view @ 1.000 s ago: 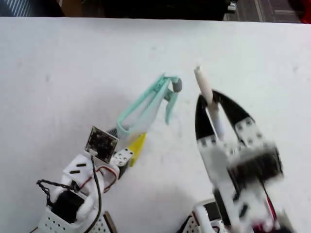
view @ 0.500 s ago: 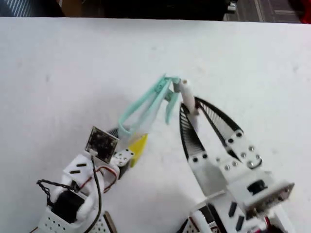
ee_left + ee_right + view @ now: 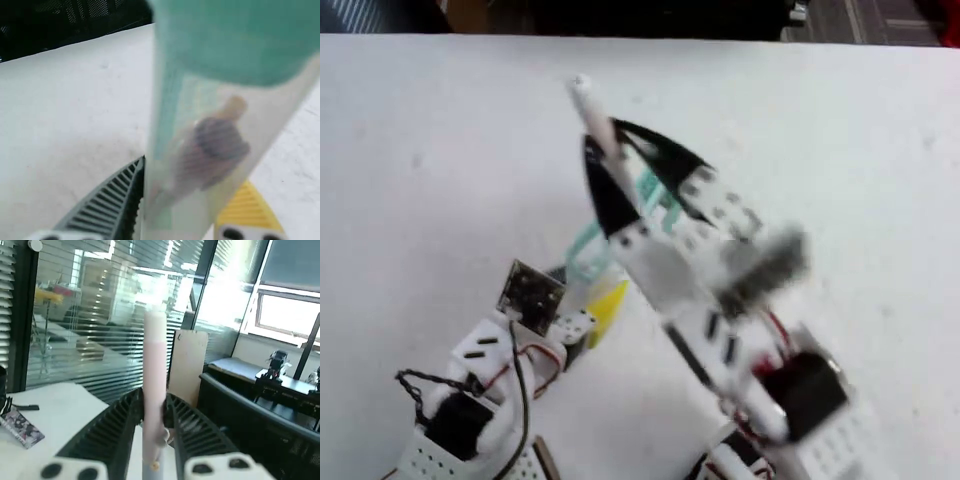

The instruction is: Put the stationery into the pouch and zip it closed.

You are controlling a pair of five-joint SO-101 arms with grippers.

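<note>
My right jaws are clamped on the pale pen (image 3: 590, 110), which is held up with its tip pointing far and left. My left jaws, one grey and one yellow, grip the teal pouch (image 3: 200, 150) near the middle of the white surface (image 3: 840, 130). A dark item shows through the pouch's side.

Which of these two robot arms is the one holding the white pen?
The right arm, whose black jaws clamp the pale stick-shaped pen. The left arm, with one yellow jaw, grips the mint-green translucent pouch instead.
</note>
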